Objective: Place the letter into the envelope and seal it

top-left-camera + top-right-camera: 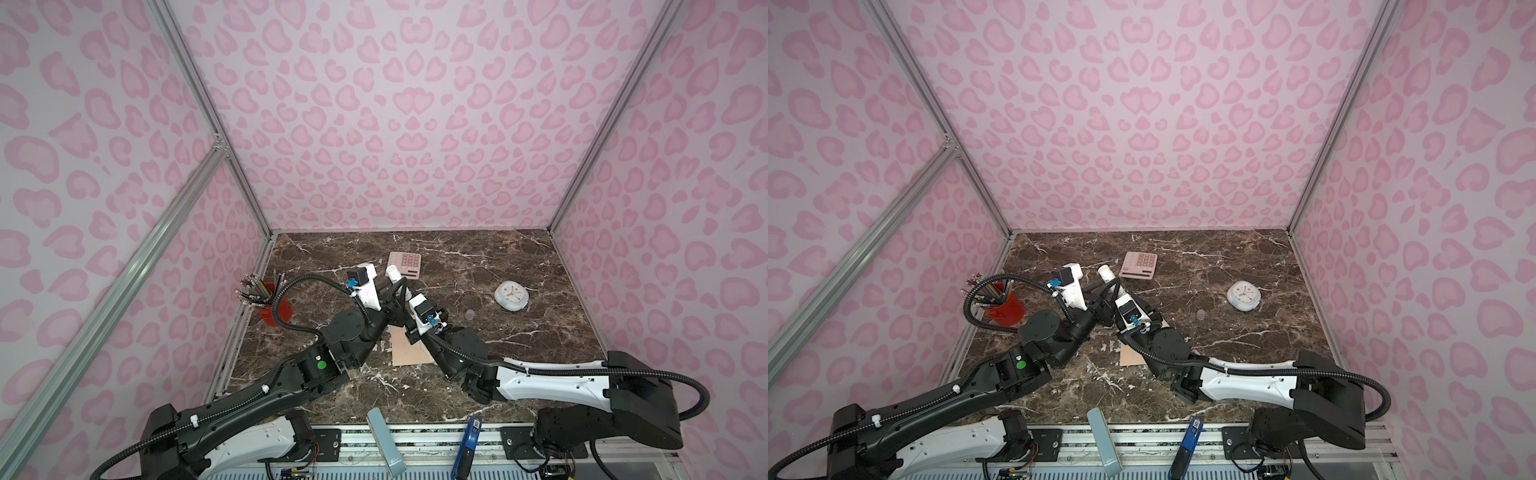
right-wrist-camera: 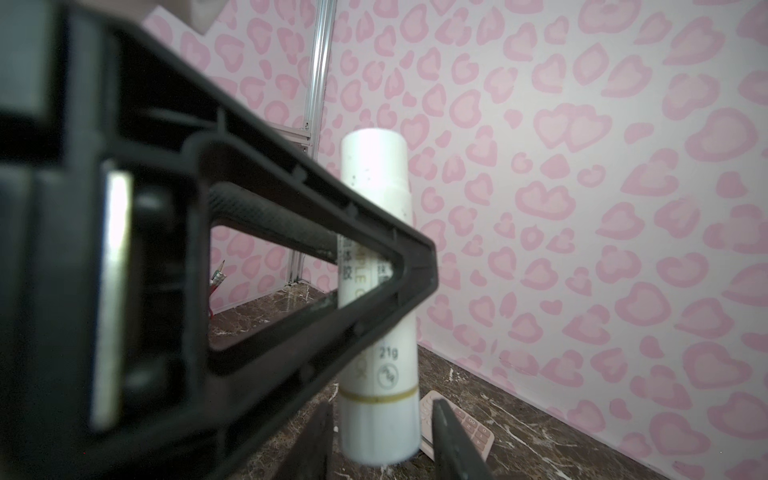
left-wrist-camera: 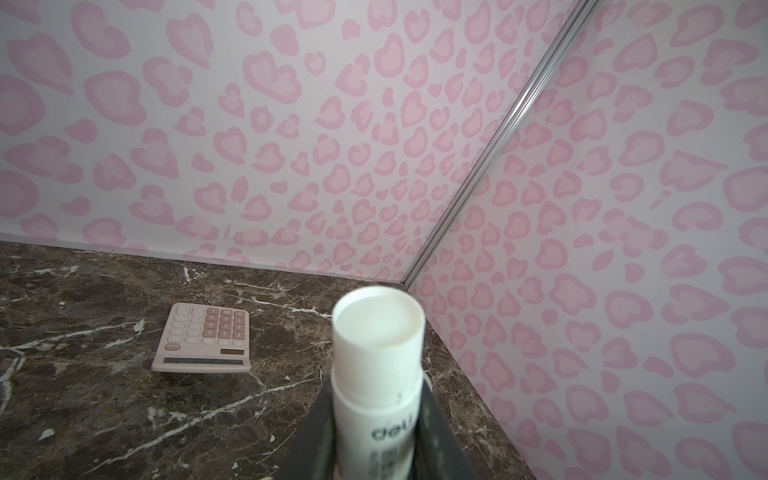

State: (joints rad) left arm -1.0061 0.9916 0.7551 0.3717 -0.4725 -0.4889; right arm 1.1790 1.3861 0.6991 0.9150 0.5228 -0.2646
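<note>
The peach-tan envelope (image 1: 409, 351) (image 1: 1128, 357) lies flat on the marble table under both wrists, partly covered by them. The letter is hidden. A white glue stick (image 1: 392, 272) (image 1: 1105, 273) (image 3: 378, 353) (image 2: 376, 291) is held above the table, tilted, with my left gripper (image 1: 392, 286) (image 3: 377, 384) shut on its barrel. My right gripper (image 1: 404, 296) (image 2: 382, 405) is open. Its two fingers flank the stick's gold-ringed end with narrow gaps on both sides.
A pink calculator (image 1: 405, 264) (image 3: 203, 338) lies behind the grippers. A pale alarm clock (image 1: 511, 296) rests at the right, with a small translucent cap (image 1: 470, 314) near it. A red pencil cup (image 1: 276, 309) stands by the left wall. A grey-blue case (image 1: 384, 440) sits on the front rail.
</note>
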